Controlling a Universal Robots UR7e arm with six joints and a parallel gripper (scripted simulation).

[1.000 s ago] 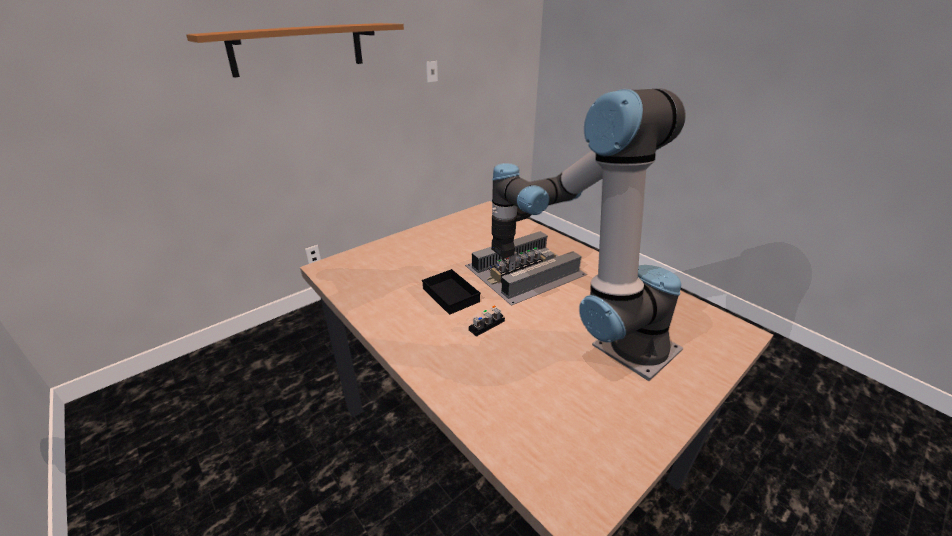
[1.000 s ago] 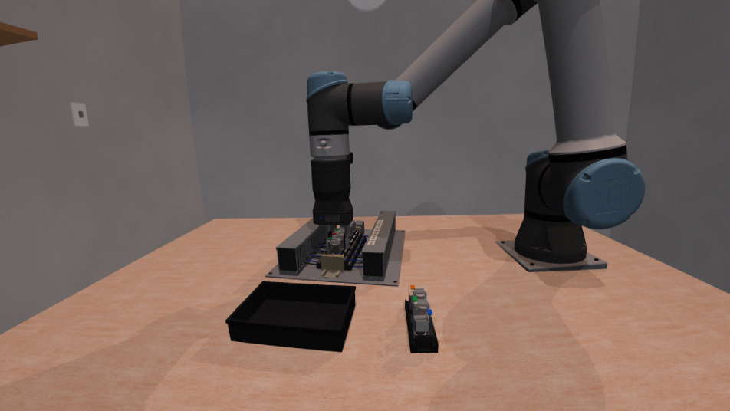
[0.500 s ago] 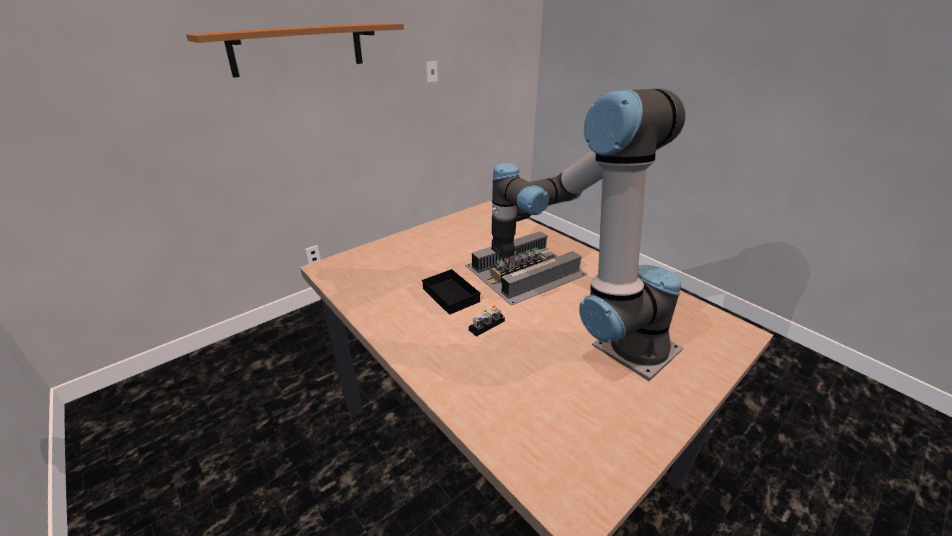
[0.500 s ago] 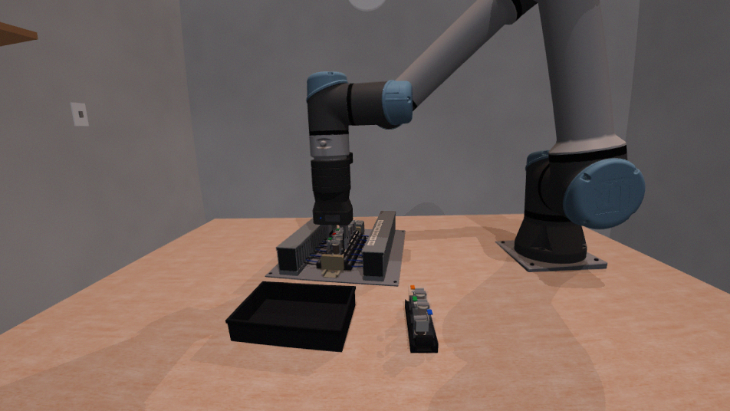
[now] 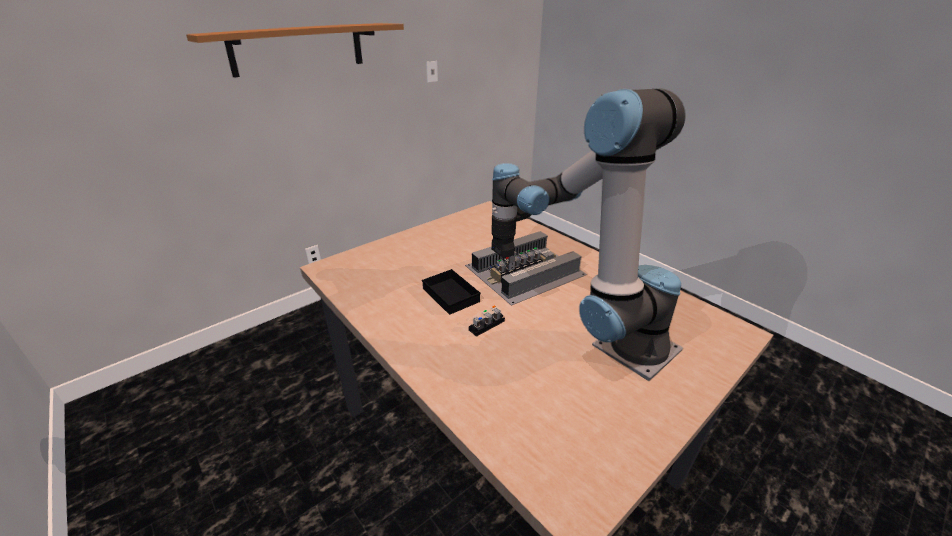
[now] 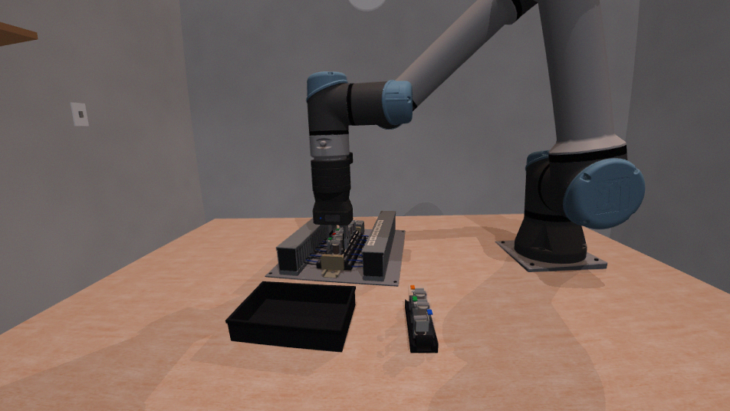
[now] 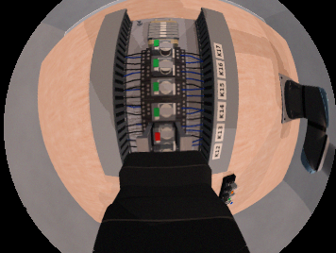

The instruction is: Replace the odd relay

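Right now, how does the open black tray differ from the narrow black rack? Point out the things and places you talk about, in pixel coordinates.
The open black tray [image 5: 451,290] [image 6: 301,314] is a broad, shallow box; the narrow black rack [image 5: 476,329] [image 6: 423,345] [image 7: 229,179] is a slim strip. The rack carries three grey relays [image 5: 487,318] [image 6: 420,308] [image 7: 233,186], while nothing shows inside the tray. Both sit on the wooden table [image 5: 532,412] [image 6: 511,331] [image 7: 264,142].

And here we are in what looks like a robotics lab or test room: an arm [image 5: 622,219] [image 6: 582,71] is bolted by its plate [image 5: 649,374] [image 6: 531,267] onto a wood-topped table [image 5: 532,399] [image 6: 485,367], sharing it with a wired relay panel [image 5: 512,299] [image 6: 400,254] [image 7: 137,35]. Plain grey walls all round, a bare wooden shelf [image 5: 293,32] [image 6: 18,34] up on black brackets, a switch plate [image 5: 432,71] [image 6: 79,114], an outlet [image 5: 313,254] low down, white baseboard [image 5: 179,354], and a dark, marbled floor [image 5: 233,452] underneath it all.
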